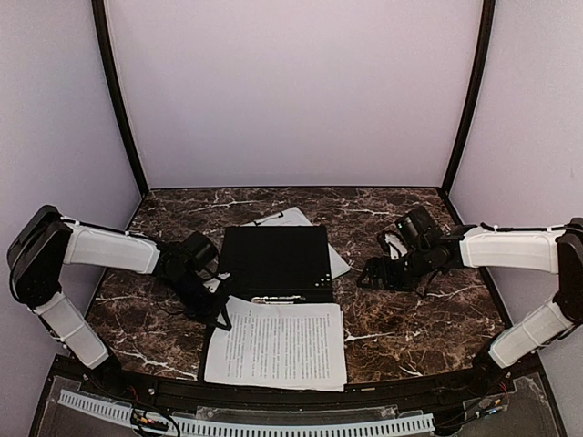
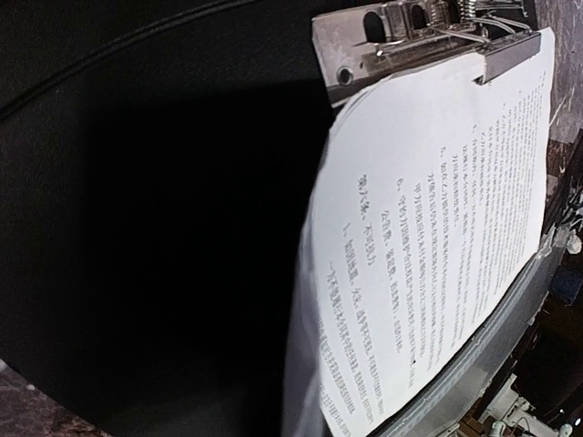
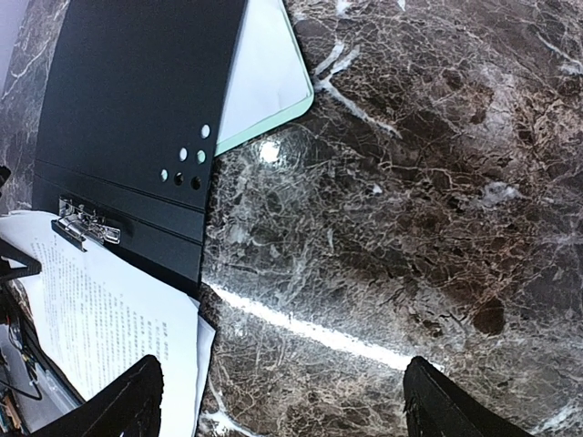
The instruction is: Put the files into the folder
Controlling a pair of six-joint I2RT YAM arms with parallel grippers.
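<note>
1. We see the folder (image 1: 273,259) lying open in the middle of the table (image 1: 419,319), black inside up, with a few pale dots near its right edge.
2. Several sheets lie on its front half, their far edges at the folder's metal clip (image 1: 278,298).
3. The top sheet's print is dense black text in what look like Chinese characters; we cannot read it.
4. A pale green clipboard (image 3: 273,82) pokes out from under the folder's far right.
5. The left gripper (image 1: 215,311) sits at the sheets' far left corner, jaws pressed together.
6. The right gripper (image 3: 282,369) hovers over bare table right of the folder, jaws spread wide and empty.
</note>
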